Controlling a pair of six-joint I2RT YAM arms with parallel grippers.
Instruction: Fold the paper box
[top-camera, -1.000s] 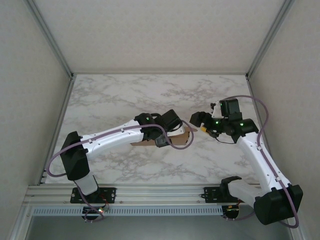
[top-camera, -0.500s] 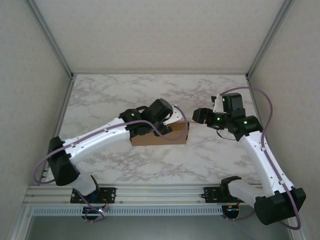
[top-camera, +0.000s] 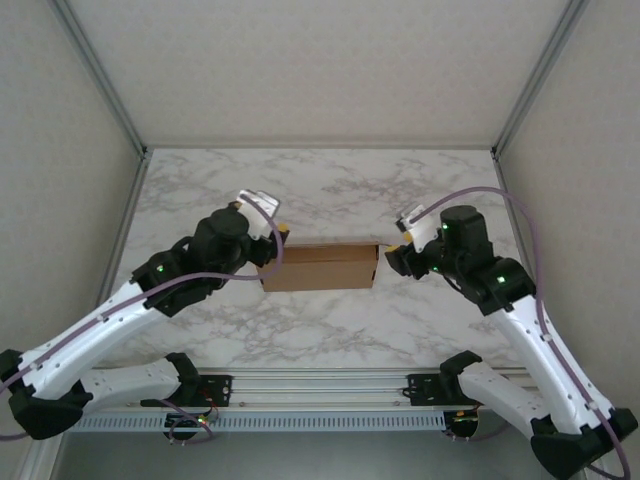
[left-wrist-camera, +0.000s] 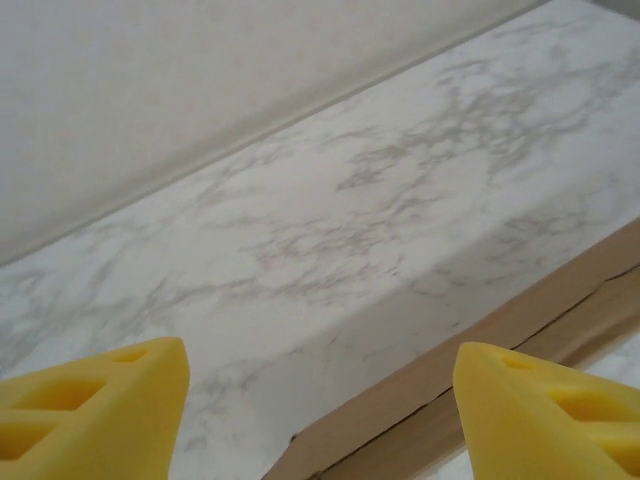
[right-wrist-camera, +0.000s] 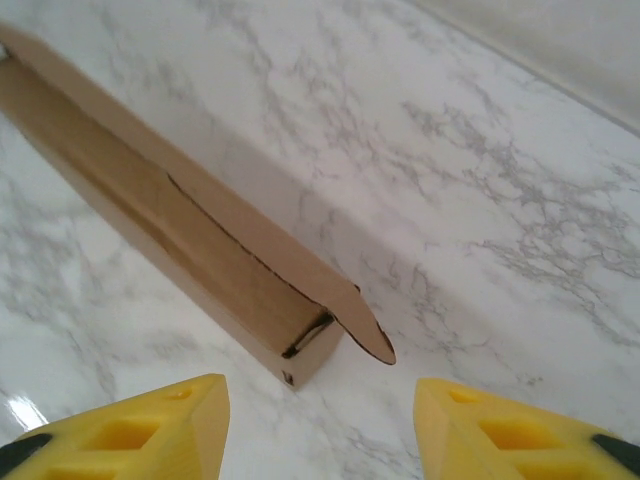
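Note:
The paper box (top-camera: 320, 267) lies on the marble table as a flat, long brown cardboard box, with neither gripper touching it. My left gripper (top-camera: 268, 218) hovers open at its left end. In the left wrist view its yellow fingertips (left-wrist-camera: 95, 410) stand wide apart, and the paper box (left-wrist-camera: 480, 370) crosses the lower right corner. My right gripper (top-camera: 400, 235) is open just off the right end. From the right wrist, the paper box (right-wrist-camera: 180, 220) runs away to the upper left. Its top panel is slightly raised, with a rounded tab (right-wrist-camera: 365, 338) sticking out at the near end, ahead of the right gripper (right-wrist-camera: 320, 425).
The white marble table (top-camera: 200, 190) is walled in by pale panels at the left, back and right. A metal rail (top-camera: 320, 385) carrying both arm bases runs along the near edge. Purple cables loop off both arms.
The left arm has lifted off the box and swung back to the left, uncovering it. The right gripper has drawn back a little and its jaws have narrowed. The box now lies flat.

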